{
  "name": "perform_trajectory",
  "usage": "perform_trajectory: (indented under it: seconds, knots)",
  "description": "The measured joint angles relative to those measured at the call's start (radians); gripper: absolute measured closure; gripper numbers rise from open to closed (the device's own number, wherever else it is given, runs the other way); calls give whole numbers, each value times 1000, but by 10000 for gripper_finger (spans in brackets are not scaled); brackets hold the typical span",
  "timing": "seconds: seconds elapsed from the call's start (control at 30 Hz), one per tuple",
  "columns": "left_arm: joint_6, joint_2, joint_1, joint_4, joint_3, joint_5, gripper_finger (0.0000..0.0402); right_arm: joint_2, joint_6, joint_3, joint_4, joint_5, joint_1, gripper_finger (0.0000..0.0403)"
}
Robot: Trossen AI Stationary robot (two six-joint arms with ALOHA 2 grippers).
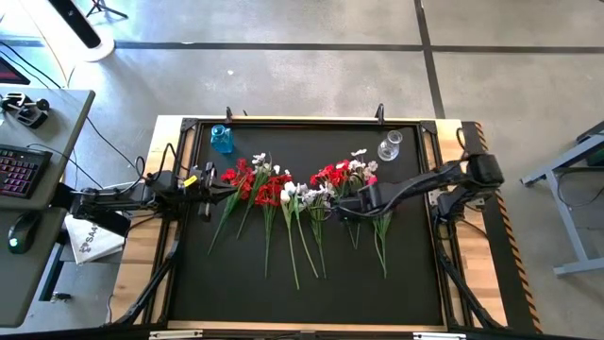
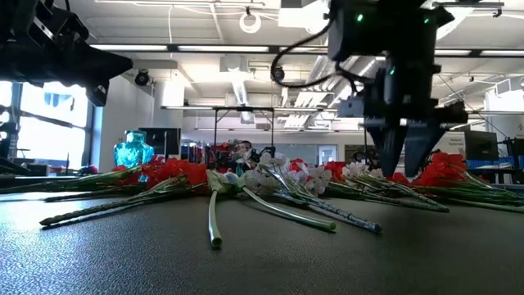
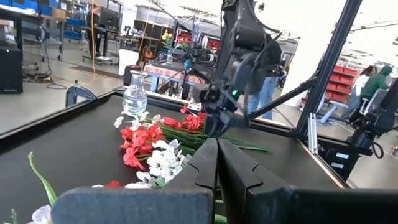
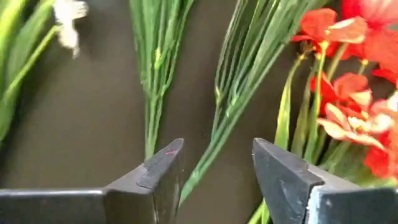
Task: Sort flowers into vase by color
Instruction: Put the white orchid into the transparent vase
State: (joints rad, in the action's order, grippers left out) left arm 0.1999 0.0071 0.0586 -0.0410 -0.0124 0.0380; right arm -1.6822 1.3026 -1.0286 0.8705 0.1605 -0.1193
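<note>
We held our right hand (image 4: pixel 214 177) open and empty over green stems at frame centre-right, our left hand (image 3: pixel 217 163) closed, empty, beside the flowers (image 1: pixel 283 189).

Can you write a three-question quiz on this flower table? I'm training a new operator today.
1. True or false: the right tool is open above green stems.
2. Which vase stands at the table's far left corner: A) blue, B) clear, C) red?
3. Fill in: the left tool has its fingers ____.

Key: 1 true. 2 A; the clear vase stands toward the far right. 3 shut; it holds nothing, and the red and white flowers lie on the black mat.
</note>
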Motion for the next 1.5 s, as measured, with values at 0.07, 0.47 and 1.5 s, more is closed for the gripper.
perform_trajectory:
  seconds: [0.07, 0.47, 1.5]
  knots:
    - [-1, 0, 0, 0, 0, 0, 401, -28, -9, 0, -21, -15, 21, 235]
    - [-1, 0, 0, 23, 0, 0, 401, -66, -56, 0, -28, -1, 153, 303]
    - [8, 1, -1, 30, 0, -30, 401, 474, -164, 348, -416, 429, -68, 402]
